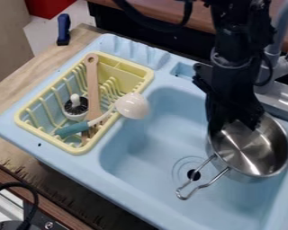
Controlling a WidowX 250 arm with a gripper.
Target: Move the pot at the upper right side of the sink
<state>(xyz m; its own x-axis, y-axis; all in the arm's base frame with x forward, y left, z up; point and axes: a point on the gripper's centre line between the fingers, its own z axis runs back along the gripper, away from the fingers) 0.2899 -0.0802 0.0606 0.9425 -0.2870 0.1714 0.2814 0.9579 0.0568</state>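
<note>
Now, pot point(249, 150): sink's point(143, 134) right side, handle point(213, 179) near the drain point(194, 174)
Tool point(233, 128): at the pot's rim; whether grasping, cannot tell
Ladle point(132, 106): on the yellow rack point(145, 74)

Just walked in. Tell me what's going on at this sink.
A black robot arm has its gripper down at the upper left part of a metal pot, at the right side of the light blue sink. Whether it has hold of the pot, I can't tell. The pot's wire handle points to the lower left, by the drain. Left of the basin, a yellow dish rack holds utensils, including a wooden one.
</note>
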